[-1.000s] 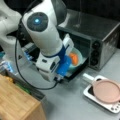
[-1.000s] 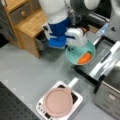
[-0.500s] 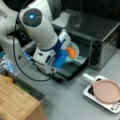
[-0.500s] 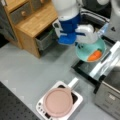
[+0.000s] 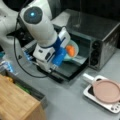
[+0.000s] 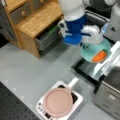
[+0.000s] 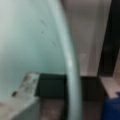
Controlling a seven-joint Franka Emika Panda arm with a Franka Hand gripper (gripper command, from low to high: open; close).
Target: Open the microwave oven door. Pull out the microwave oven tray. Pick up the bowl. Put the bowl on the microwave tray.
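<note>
Soft, even light; all views blurred, wrist view perhaps worst, out of focus.

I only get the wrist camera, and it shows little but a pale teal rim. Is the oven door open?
Observer: Yes. The oven door lies folded down in front of the oven.
Operator: Where is the bowl?
Observer: The gripper holds the bowl by its rim, tilted, above the open door.
Operator: Anything in it?
Observer: An orange lump at its low side.
Operator: What else is near?
Observer: A pink pan on a white cooktop, at a front view's bottom.
</note>
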